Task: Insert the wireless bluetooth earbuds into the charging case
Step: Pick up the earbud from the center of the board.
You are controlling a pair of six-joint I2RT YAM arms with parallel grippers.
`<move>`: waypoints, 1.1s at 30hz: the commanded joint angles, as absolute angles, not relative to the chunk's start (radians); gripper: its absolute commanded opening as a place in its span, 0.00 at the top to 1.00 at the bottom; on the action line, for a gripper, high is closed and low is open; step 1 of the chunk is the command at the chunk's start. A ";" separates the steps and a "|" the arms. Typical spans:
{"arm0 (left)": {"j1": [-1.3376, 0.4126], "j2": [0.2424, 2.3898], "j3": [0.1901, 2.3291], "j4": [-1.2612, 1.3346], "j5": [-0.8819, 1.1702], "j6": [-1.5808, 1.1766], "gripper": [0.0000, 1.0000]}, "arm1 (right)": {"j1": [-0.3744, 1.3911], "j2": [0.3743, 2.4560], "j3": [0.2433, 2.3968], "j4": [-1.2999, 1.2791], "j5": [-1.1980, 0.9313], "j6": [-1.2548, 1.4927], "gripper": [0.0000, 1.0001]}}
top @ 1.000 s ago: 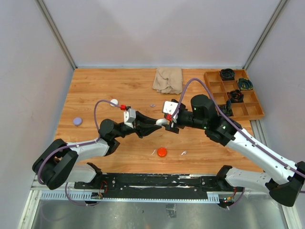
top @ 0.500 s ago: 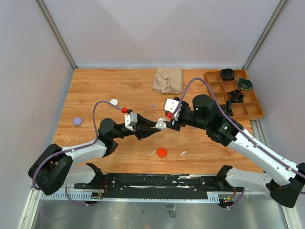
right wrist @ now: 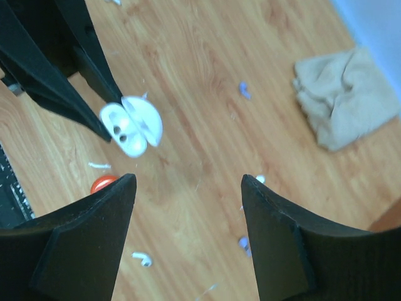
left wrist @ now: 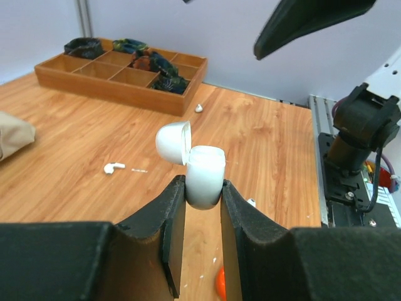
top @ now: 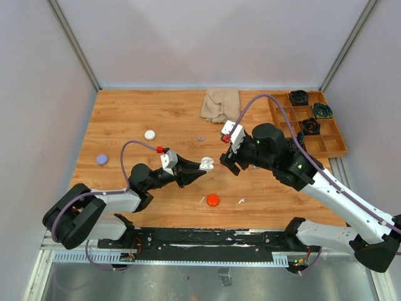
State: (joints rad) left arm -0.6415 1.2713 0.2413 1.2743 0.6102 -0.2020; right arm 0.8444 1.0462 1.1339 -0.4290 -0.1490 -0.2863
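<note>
Left wrist view has the left gripper [left wrist: 202, 188] clamped on the lower half of the white charging case [left wrist: 205, 166], lid hinged open, held above the table. The right gripper [right wrist: 188, 185] hangs nearby, jaws spread and empty. Both sockets look empty in the right wrist view, though it is blurred, so the right arm should fetch a white earbud [top: 240, 201] lying beside the orange puck [top: 213, 200], pinching its head so the stem enters first.
</note>
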 commanded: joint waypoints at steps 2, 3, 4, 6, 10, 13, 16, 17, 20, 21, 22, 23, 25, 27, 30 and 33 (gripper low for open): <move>-0.621 1.292 0.188 1.459 0.529 -0.236 1.00 | 0.847 1.051 1.122 -0.636 0.007 -0.009 0.31; -0.620 1.286 0.176 1.470 0.517 -0.236 1.00 | 0.845 1.052 1.108 -0.658 0.023 0.041 0.32; -0.620 1.277 0.166 1.474 0.504 -0.234 1.00 | 0.845 1.052 1.094 -0.681 0.034 0.098 0.32; -0.620 1.253 0.151 1.465 0.487 -0.222 1.00 | 0.844 1.056 1.056 -0.706 0.051 0.182 0.33; -0.620 1.183 0.128 1.383 0.453 -0.182 1.00 | 0.841 1.066 0.986 -0.734 0.068 0.333 0.34; -0.620 1.129 0.104 1.339 0.407 -0.149 1.00 | 0.839 1.080 0.942 -0.750 0.084 0.424 0.34; -0.620 1.111 0.082 1.343 0.380 -0.137 1.00 | 0.824 1.094 0.885 -0.752 0.087 0.503 0.35; -0.620 1.109 0.077 1.349 0.378 -0.133 1.00 | 0.820 1.101 0.869 -0.750 0.082 0.526 0.35; -0.620 1.106 0.064 1.347 0.361 -0.100 1.00 | 0.815 1.132 0.822 -0.725 0.070 0.569 0.41; -0.620 1.103 0.059 1.345 0.346 -0.084 1.00 | 0.815 1.148 0.810 -0.719 0.071 0.583 0.42; -0.620 1.100 0.050 1.346 0.328 -0.069 1.00 | 0.815 1.164 0.800 -0.716 0.072 0.599 0.44; -0.620 1.090 0.045 1.344 0.319 -0.062 1.00 | 0.813 1.182 0.793 -0.709 0.071 0.611 0.45; -0.620 1.061 0.039 1.323 0.316 -0.058 1.00 | 0.813 1.218 0.776 -0.698 0.075 0.633 0.47; -0.620 1.037 0.040 1.291 0.317 -0.052 1.00 | 0.812 1.240 0.752 -0.674 0.078 0.653 0.49; -0.620 1.022 0.039 1.270 0.317 -0.049 1.00 | 0.809 1.263 0.717 -0.627 0.078 0.688 0.52; -0.620 1.032 0.044 1.266 0.329 -0.052 1.00 | 0.805 1.275 0.689 -0.589 0.075 0.712 0.55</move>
State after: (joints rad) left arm -0.6247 1.0348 0.0437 1.2758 0.3351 -0.0761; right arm 0.8211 1.2640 0.7208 -0.6495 0.0544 0.6361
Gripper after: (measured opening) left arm 0.294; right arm 0.468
